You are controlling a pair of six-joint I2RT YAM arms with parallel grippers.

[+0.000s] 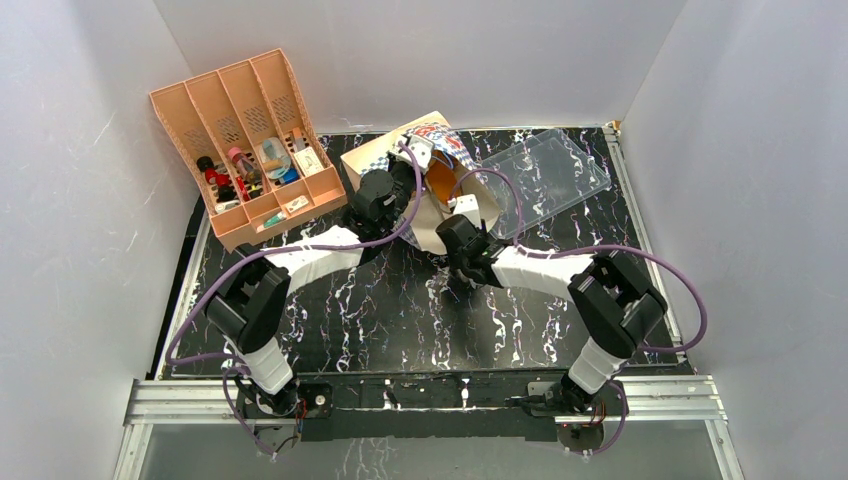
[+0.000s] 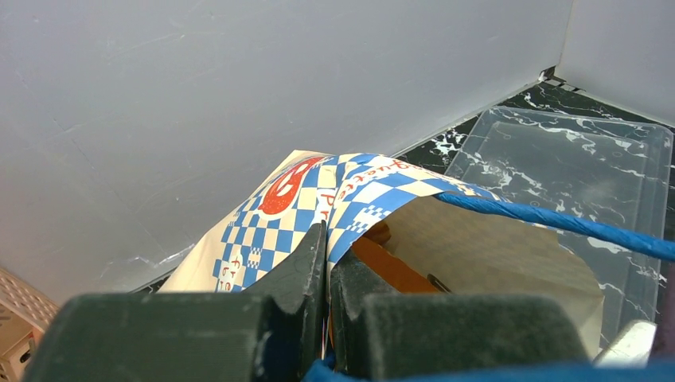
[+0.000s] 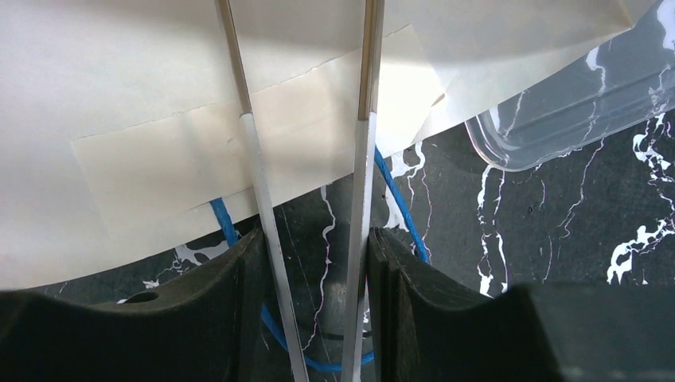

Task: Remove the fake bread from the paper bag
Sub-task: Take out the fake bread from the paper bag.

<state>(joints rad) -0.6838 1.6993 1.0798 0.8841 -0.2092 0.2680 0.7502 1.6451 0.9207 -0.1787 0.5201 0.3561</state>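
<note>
Left jaws clamped on rim of tan blue-checkered paper bag, centre frame. Right jaws gripping metal tongs. Orange toy bread inside bag; none out yet.

Bright, even light from overhead. Glare streaks the clear tray at two o'clock. Wrist views: near fingers blur at six o'clock, paper bag washes out pale at twelve.
</note>
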